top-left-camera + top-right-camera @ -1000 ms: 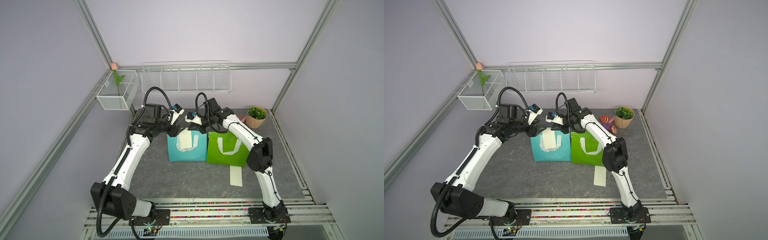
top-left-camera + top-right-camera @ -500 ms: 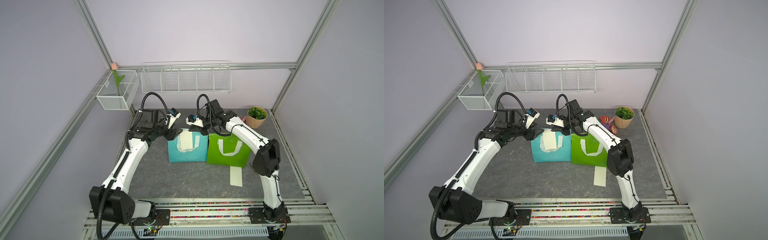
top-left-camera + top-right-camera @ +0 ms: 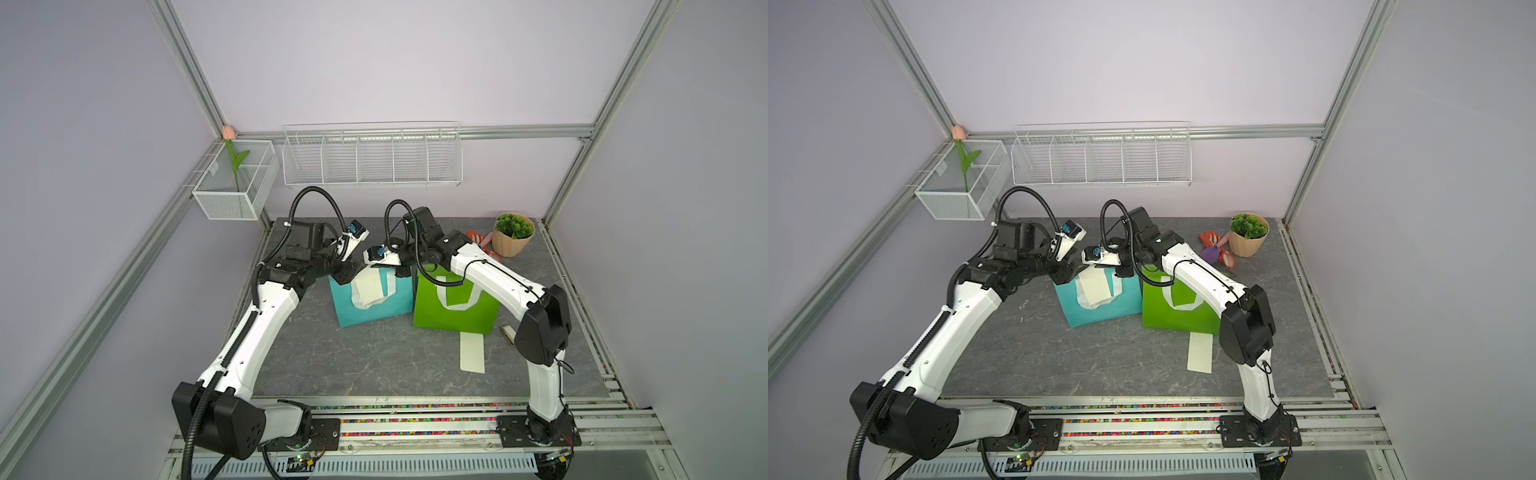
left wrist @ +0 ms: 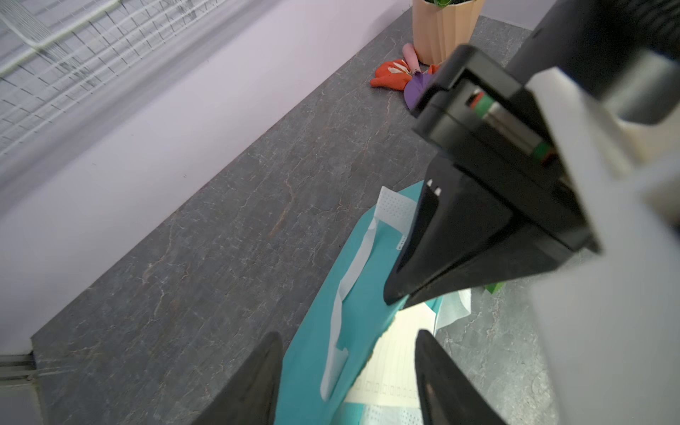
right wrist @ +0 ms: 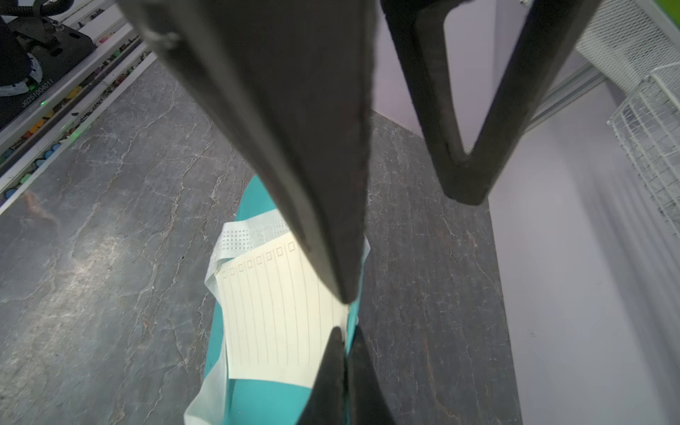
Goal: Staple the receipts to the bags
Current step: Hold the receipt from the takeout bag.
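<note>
The teal bag (image 3: 374, 311) and the green bag (image 3: 457, 316) stand side by side in both top views. One cream receipt (image 3: 368, 289) lies against the teal bag's front, over its white handle. A second receipt (image 3: 472, 353) lies flat on the table in front of the green bag. My right gripper (image 5: 345, 353) is shut on the teal bag's top edge (image 5: 265, 401), right beside the lined receipt (image 5: 272, 323). My left gripper (image 4: 347, 371) is open and straddles that same top edge, with teal fabric (image 4: 320, 331) and receipt (image 4: 393, 368) between its fingers, neither finger touching.
A peach plant pot (image 3: 513, 239) stands at the back right, with orange and purple items (image 3: 1214, 249) beside it. A wire rack (image 3: 372, 160) and a wire basket with a tulip (image 3: 235, 183) hang on the walls. A small pale object (image 3: 508, 332) lies by the right elbow.
The right arm's elbow has swung outward and lower while its gripper stayed on the teal bag. The left gripper has settled lower over the bag's top edge, its jaws slightly narrower.
</note>
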Available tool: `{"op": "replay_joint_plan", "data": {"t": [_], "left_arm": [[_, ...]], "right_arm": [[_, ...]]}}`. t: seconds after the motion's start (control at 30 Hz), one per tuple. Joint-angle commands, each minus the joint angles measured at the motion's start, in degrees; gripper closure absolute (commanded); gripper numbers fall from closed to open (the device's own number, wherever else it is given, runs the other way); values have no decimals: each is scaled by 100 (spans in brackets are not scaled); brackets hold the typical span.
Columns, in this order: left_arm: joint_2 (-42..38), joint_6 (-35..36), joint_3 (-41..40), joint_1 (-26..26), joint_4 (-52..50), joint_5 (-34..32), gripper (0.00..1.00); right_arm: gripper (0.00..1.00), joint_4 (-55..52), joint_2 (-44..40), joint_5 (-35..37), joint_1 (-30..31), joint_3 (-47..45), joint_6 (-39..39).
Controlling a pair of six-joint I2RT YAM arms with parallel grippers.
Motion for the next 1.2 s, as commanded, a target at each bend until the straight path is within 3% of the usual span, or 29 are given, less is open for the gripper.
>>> {"op": "replay_joint_plan", "data": {"t": [0.0,0.2,0.77,0.97,1.17], "left_arm": [[-310,104,-176,-94,-91,-160,42],[-709,99,-550,-180,76,-207,40],[-155,72,-406,-288,330,-434,45],[40,100,-181,-292,180,-286,60],[22,102,-251,-318,198,-308,88]], "right_arm": [[94,431,-361,153,7,-280,-262],[94,709,-592,244,-8,-597,-336],[94,938,-1130,385,183,-1114,-543],[94,952,-1107,376,255,-1111,-594],[94,1029,-1042,430,285,-1084,-589]]}}
